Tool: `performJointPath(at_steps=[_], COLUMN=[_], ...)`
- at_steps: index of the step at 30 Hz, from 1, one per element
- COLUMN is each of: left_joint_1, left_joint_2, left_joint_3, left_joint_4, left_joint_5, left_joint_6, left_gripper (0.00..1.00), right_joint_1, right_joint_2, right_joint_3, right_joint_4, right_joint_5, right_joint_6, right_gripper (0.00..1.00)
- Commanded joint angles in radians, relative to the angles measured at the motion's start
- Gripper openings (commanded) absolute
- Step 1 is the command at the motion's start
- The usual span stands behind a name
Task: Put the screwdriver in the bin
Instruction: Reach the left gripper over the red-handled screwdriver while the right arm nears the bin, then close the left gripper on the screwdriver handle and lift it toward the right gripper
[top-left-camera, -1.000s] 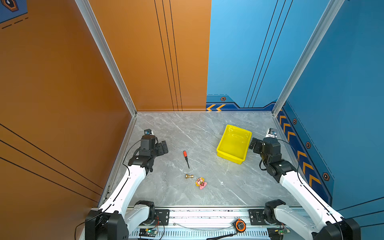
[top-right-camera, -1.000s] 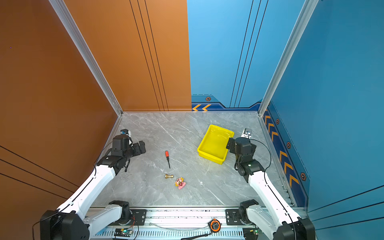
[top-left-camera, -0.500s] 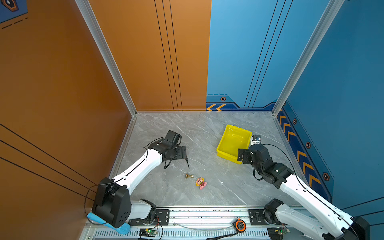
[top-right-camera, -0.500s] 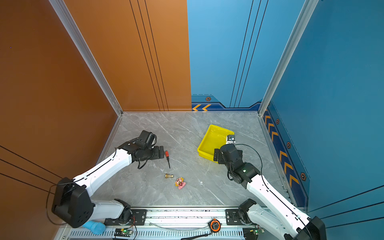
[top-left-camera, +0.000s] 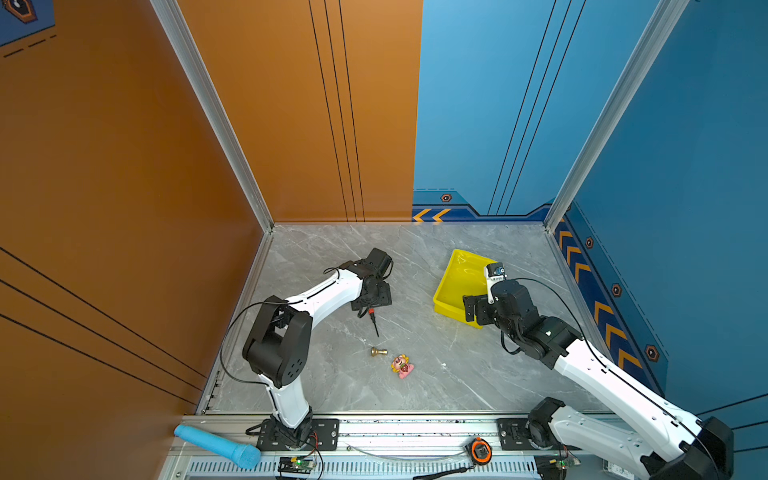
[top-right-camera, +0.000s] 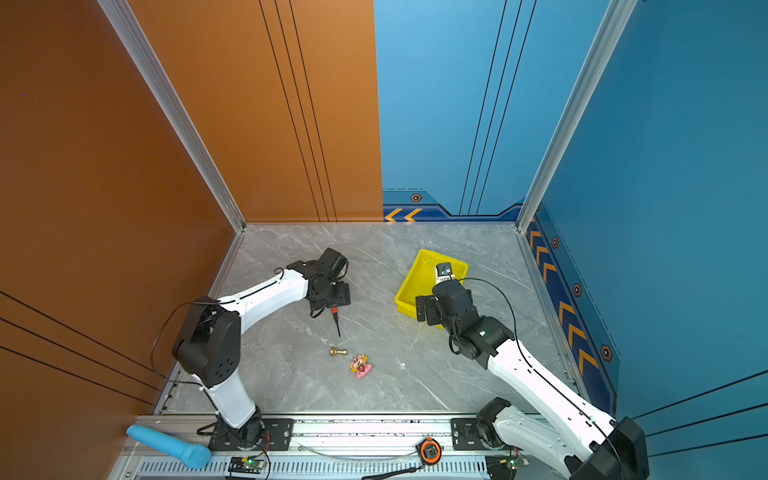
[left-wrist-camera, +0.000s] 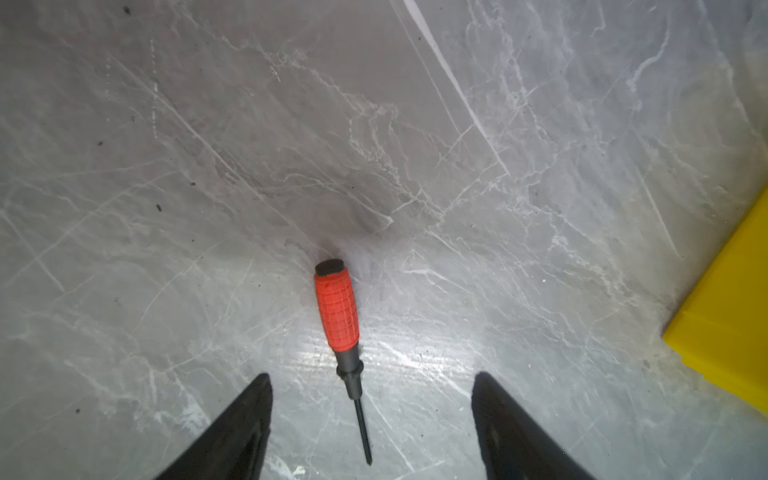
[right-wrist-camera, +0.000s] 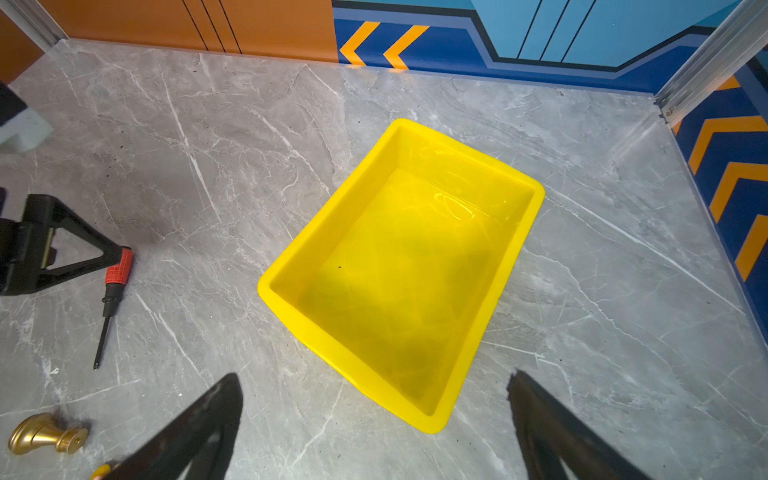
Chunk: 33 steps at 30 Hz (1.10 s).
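**Mia:** What has moved since a second ago?

**Ben:** Both arms. The left arm was back by the left wall, and now it has swung in over the screwdriver (left-wrist-camera: 336, 309). The right arm has slid round to the near side of the bin (right-wrist-camera: 328, 208). The screwdriver and the bin have stayed where they were.

**Mia:** Is the screwdriver picked up yet?

**Ben:** No. It lies flat on the worktop (top-left-camera: 419, 266), a bit left of the middle. Its red handle points far and its thin tip points near.

**Mia:** What about the left gripper?

**Ben:** The left gripper (left-wrist-camera: 370, 375) is right over the screwdriver. Its fingers (left-wrist-camera: 245, 424) are apart, one on each side of the black neck. In the left wrist view they do not touch it.

**Mia:** And the right gripper?

**Ben:** The right gripper (right-wrist-camera: 374, 376) is wide apart and holds nothing. It points at the bin from the near side.

**Mia:** Is anything in the bin?

**Ben:** Nothing. It sits on the right, well apart from the screwdriver.

**Mia:** So how much is done?

**Ben:** Only the reaching, I think. The gripper has yet to squeeze, lift, carry the screwdriver to the right and drop it in the bin.

**Mia:** And the other bits?

**Ben:** A brass knob (top-left-camera: 379, 352) and a little pink toy (top-left-camera: 402, 365) lie nearer. They are not part of the job.
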Motion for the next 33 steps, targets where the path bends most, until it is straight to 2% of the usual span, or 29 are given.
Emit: performJointPath(at_steps=[1, 4, 14, 23, 33], left_joint_1=[-0.006, 0.002, 0.028, 0.043, 0.048], left_joint_2=[0.056, 0.100, 0.154, 0.183, 0.180], left_joint_3=[0.055, 0.087, 0.093, 0.062, 0.015], left_joint_4=[-0.069, -0.107, -0.115, -0.048, -0.014], left_joint_5=[-0.060, -0.088, -0.068, -0.039, -0.032], left_joint_6=[-0.025, -0.018, -0.022, -0.048, -0.066], left_gripper=[0.73, 0.68, 0.60, 0.49, 0.25], right_joint_1=[0.006, 0.007, 0.010, 0.025, 0.024], right_joint_2=[0.005, 0.015, 0.074, 0.060, -0.010], right_joint_3=[0.034, 0.045, 0.089, 0.111, 0.080], right_joint_4=[0.005, -0.001, -0.025, -0.039, -0.077], right_joint_5=[-0.032, -0.019, 0.007, 0.013, 0.020], right_joint_6=[0.009, 0.003, 0.018, 0.016, 0.022], right_gripper=[1.00, 1.00, 1.00, 1.00, 1.00])
